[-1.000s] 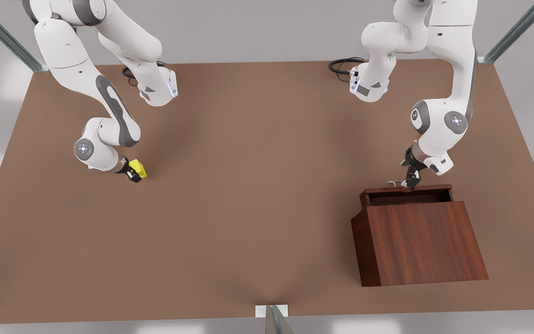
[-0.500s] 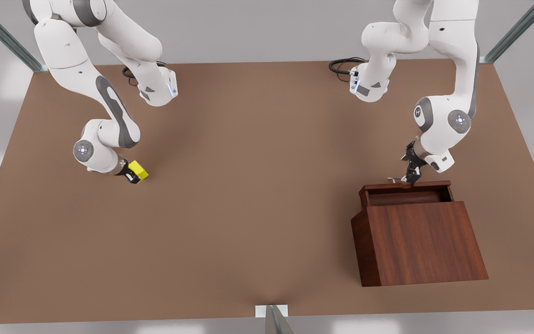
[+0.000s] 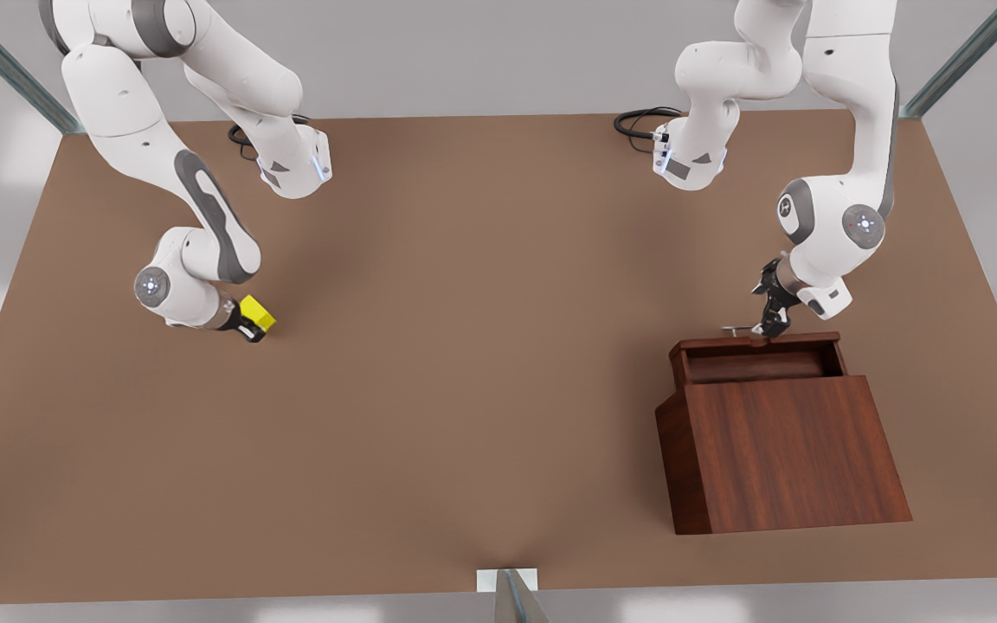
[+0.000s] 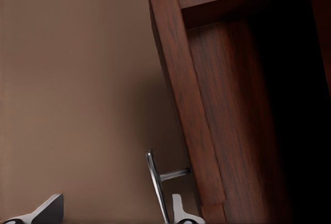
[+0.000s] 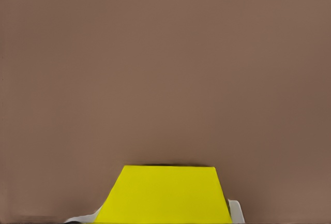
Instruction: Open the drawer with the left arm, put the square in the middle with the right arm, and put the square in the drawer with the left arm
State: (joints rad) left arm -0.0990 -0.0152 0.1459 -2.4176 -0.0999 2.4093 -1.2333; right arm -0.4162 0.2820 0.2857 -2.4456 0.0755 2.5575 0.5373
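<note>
The left claw [image 3: 768, 325] is sitting at the handle [image 3: 736, 330] of the drawer [image 3: 758, 356], near the counter's [image 3: 481, 346] right edge in the front view. In the left wrist view its two fingers [image 4: 178, 211] are standing apart, one on each side of the thin silver handle [image 4: 156, 185], and I cannot tell if they are squeezing it. The drawer is sticking out a little way from the top of the cabinet [image 3: 788, 450], on the side facing the far edge of the counter. Its dark inside [image 4: 274, 105] is showing in the left wrist view. The cabinet is sitting toward the near right corner of the counter, in the front view.

The right claw [image 3: 249, 327] is down low near the counter's left edge in the front view. It is holding the square [image 3: 258, 313] between its fingers, closed on it. In the right wrist view the yellow square [image 5: 165, 193] is sitting right at the claw, with bare brown counter [image 5: 165, 69] beyond it. I cannot tell if the square is touching the counter or is just above it.

The square and the drawer are well apart, near opposite side edges of the counter.
</note>
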